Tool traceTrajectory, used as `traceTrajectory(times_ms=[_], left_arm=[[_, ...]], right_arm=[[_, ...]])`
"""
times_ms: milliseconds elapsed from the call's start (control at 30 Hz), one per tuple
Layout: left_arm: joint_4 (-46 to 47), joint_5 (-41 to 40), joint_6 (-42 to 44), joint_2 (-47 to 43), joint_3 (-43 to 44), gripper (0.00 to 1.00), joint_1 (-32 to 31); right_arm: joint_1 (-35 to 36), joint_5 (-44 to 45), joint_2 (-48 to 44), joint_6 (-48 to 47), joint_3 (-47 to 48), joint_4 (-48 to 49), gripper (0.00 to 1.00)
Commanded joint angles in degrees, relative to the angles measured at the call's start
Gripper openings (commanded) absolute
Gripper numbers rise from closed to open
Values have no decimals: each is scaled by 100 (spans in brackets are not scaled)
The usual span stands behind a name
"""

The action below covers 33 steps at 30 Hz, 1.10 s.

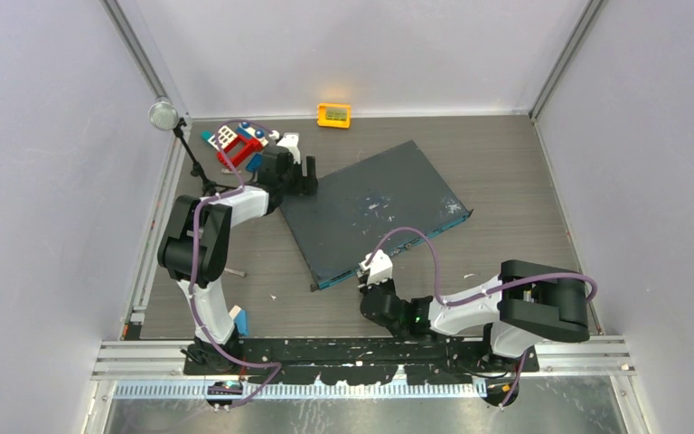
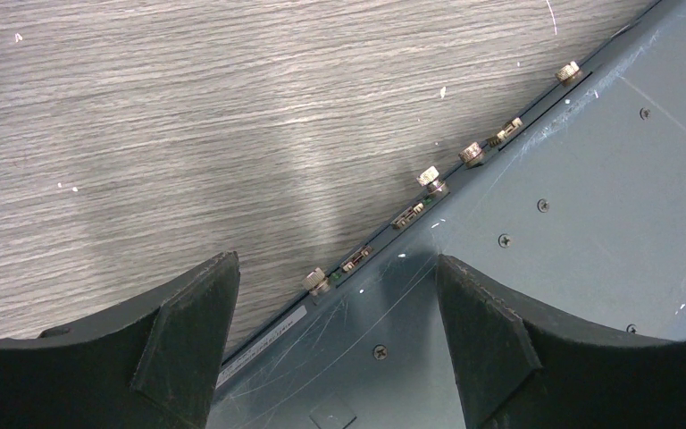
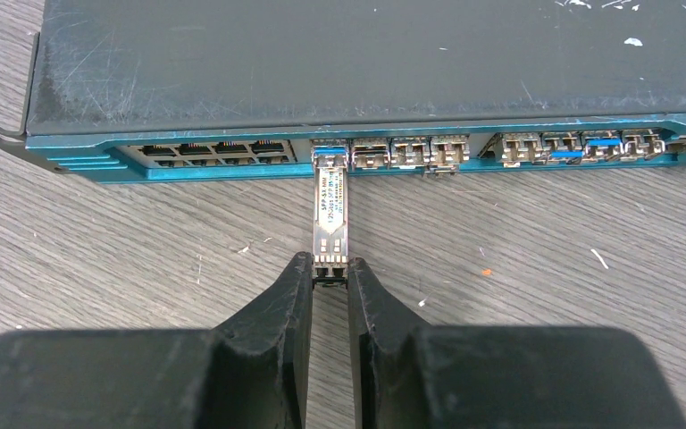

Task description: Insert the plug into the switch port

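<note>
The switch (image 1: 370,212) is a large flat dark-grey box lying askew on the table, its teal front face (image 3: 98,161) turned toward my right arm. The plug (image 3: 330,214) is a slim silver module lying level just above the table. Its far tip sits at the mouth of a switch port (image 3: 329,154) next to the block of network sockets. My right gripper (image 3: 330,268) is shut on the plug's near end. My left gripper (image 2: 335,266) hangs open over the switch's rear edge (image 2: 393,223), one finger over the table, the other over the lid, holding nothing.
More ports (image 3: 572,146) run along the teal face to the right. A small orange-yellow box (image 1: 333,115) lies by the back wall. A pile of coloured toys (image 1: 235,145) and a lamp stand (image 1: 163,115) are at the back left. Brass thumbscrews (image 2: 429,177) stick out of the switch's rear.
</note>
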Motion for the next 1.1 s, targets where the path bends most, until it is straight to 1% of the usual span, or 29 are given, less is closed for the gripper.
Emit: traceTrajectory(times_ms=[0,333,767,800,833,900,967,1000,1067], left_arm=[[-534,-108,218,223,12,82,-70],[-536,-108,218,218,13,82,-74],[-536,-112,218,222,6,82,-70],[-536,-113,218,218,8,82,-74],[-536,-109,218,222,10,82,-71],[-536,-112,219,223,8,82,-72],[-537,-108,219,225,14,82,-70],[-536,-108,218,221,9,82,-72],[-544,-112,218,221,14,82,-70]], right_arm=[[-48,261,-3,41,220,178,0],[-139,299,88,-32,375,215,0],[-477,117,438,-257,584,493,0],[-492,73,419,-280,602,453,3],[-488,28,381,-302,616,402,9],[-484,-141,250,-314,591,268,27],[-486,-347,68,-264,564,14,49],[-482,-456,-42,-226,539,-128,56],[-481,-727,-343,-98,432,-336,63]])
